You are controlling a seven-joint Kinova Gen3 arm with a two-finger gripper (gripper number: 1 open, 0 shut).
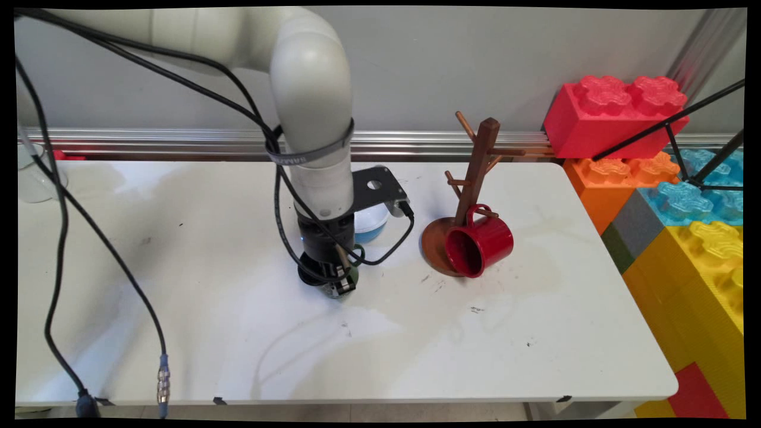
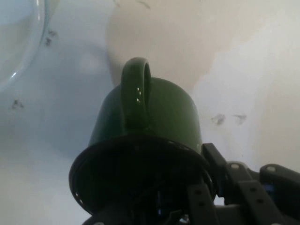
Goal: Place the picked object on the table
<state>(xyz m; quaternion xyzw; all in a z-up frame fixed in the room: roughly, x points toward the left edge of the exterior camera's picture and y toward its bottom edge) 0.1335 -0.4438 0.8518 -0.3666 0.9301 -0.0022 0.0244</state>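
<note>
**Green mug at gripper, table centre**

Cables [image 1: 59,249] are hanging nearest, at 9 o'clock. White table [image 1: 238,333] is carrying a mug tree [image 1: 475,178], red mug [image 1: 478,246] at 3 o'clock. Gripper [image 1: 340,285] is sitting at green mug [image 2: 150,117]; fingers are shut.

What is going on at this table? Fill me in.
The white Kinova arm has its claw down at the table, right at a dark green mug that stands upright. The pictures do not show whether the claw is gripping it. Just behind is a white and blue bowl. To the right, a red mug hangs from a wooden mug tree.
</note>
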